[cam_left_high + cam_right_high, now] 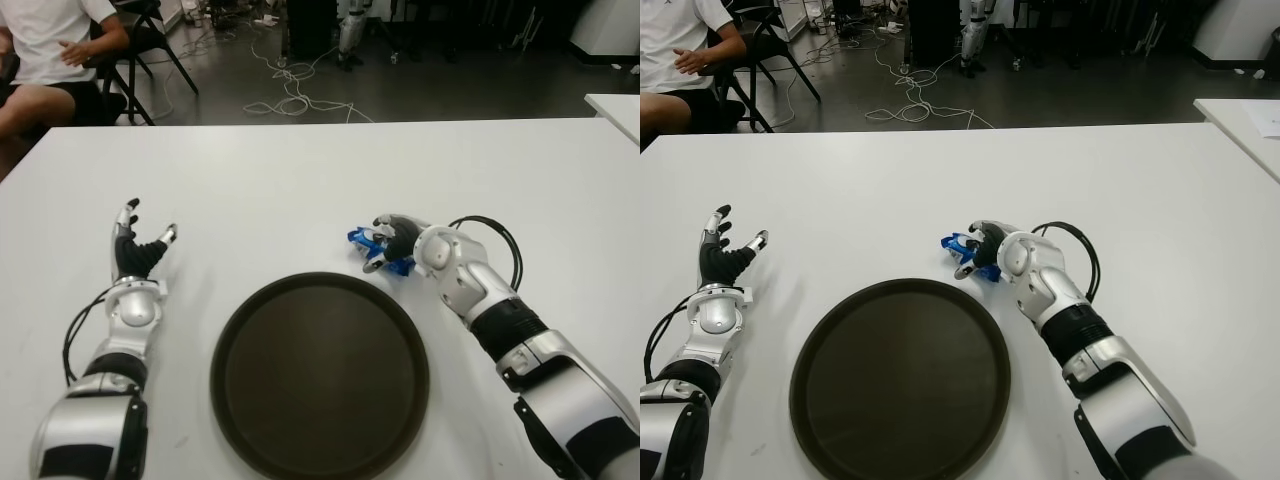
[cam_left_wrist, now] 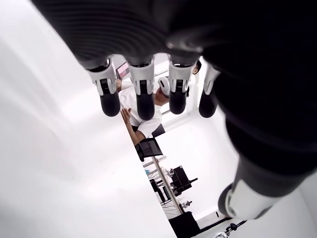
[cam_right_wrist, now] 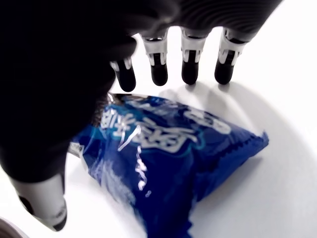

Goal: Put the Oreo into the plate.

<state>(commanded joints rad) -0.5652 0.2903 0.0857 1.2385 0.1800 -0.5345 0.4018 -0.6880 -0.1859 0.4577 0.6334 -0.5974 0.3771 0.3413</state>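
A blue Oreo packet (image 3: 173,153) lies on the white table (image 1: 300,170), just past the far right rim of the round dark brown plate (image 1: 228,335). My right hand (image 1: 385,245) is lowered over the packet (image 1: 362,239). In the right wrist view its fingers (image 3: 158,67) reach straight out beyond the packet, and the thumb (image 3: 47,208) stands at the packet's side. The fingers are not closed on it. My left hand (image 1: 140,245) shows to the left of the plate with its fingers spread and nothing in it.
A seated person (image 1: 50,50) and a black chair (image 1: 150,40) are beyond the table's far left corner. Cables (image 1: 290,95) lie on the floor behind. The corner of a second white table (image 1: 615,105) shows at the right.
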